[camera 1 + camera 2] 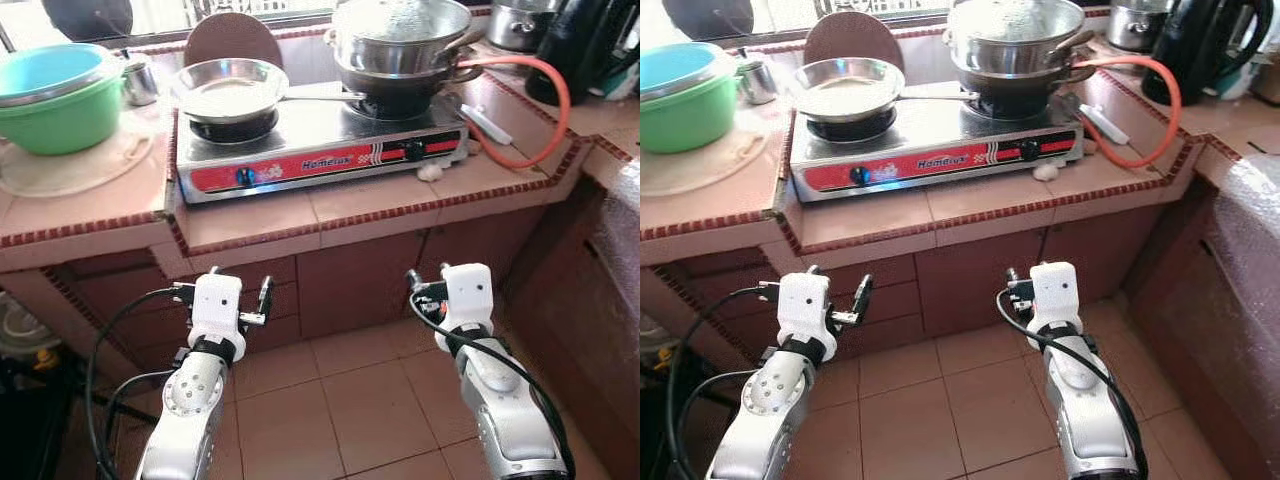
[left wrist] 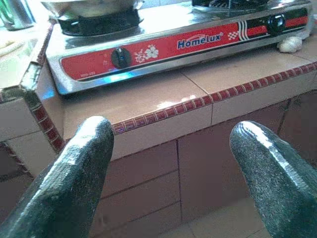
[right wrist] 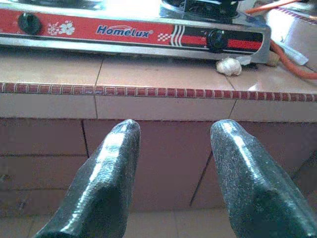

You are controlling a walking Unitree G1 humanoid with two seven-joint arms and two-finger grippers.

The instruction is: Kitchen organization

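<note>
Both released, the left pincer and right pincer hang below the counter-top stove.

Two-burner gas stove on the tiled counter, shallow steel pan beside stacked pots

Place: a home kitchen.
Counter: tiled worktop across the middle of the frame, tiled floor below.
Cooking: two-burner gas stove at centre, steel pan and stacked pots on it.
Upper left: green basin.
</note>
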